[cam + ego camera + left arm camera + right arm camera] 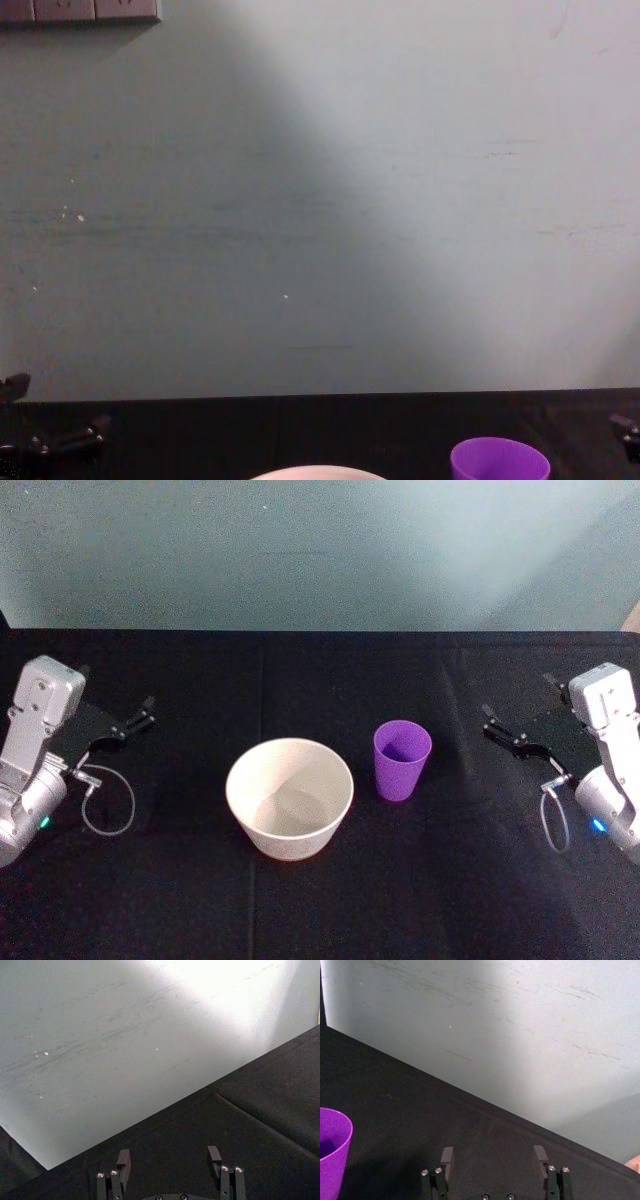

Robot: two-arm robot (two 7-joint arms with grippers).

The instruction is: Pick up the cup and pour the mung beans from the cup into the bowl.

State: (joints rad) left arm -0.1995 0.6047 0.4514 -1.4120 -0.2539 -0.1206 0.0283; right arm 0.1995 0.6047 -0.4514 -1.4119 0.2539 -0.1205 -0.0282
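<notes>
The purple cup (402, 760) stands upright on the black table, just right of the whitish bowl (290, 798), and its rim shows in the chest view (499, 461) and at the edge of the right wrist view (332, 1152). I cannot make out what is inside the cup. The bowl's rim edge (318, 473) peeks up in the chest view. My left gripper (140, 720) rests open at the table's far left (170, 1162). My right gripper (497, 728) is open at the far right (494, 1157), well apart from the cup, with nothing between its fingers.
A black cloth covers the table (200, 680), which ends at a pale green wall (320, 550) behind. Loose grey cable loops (108, 800) (553, 820) hang by the left wrist and the right wrist.
</notes>
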